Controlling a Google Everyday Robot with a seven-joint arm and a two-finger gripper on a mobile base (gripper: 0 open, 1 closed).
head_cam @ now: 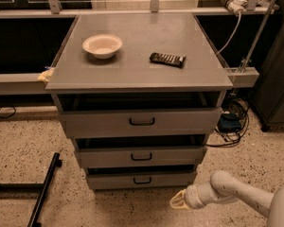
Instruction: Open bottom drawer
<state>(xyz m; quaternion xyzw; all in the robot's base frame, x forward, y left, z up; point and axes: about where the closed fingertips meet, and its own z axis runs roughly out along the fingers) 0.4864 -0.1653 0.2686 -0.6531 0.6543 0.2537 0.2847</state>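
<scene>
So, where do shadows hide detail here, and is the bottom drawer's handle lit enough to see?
Camera view: light from above, cabinet top evenly lit, no glare; dark shadow fills the gap above each drawer; the bottom drawer shows its handle plainly; the gripper, low at its right, is well lit.

Cabinet top (pixel 142 77), grey: a cream bowl (pixel 102 45) is placed left, a black remote (pixel 167 59) right, well apart. Beneath, a widest drawer (pixel 180 122) and a mid-width drawer (pixel 104 157) are stacked. Black cables (pixel 232 124) are heaped on the speckled floor (pixel 19 150), right.
</scene>
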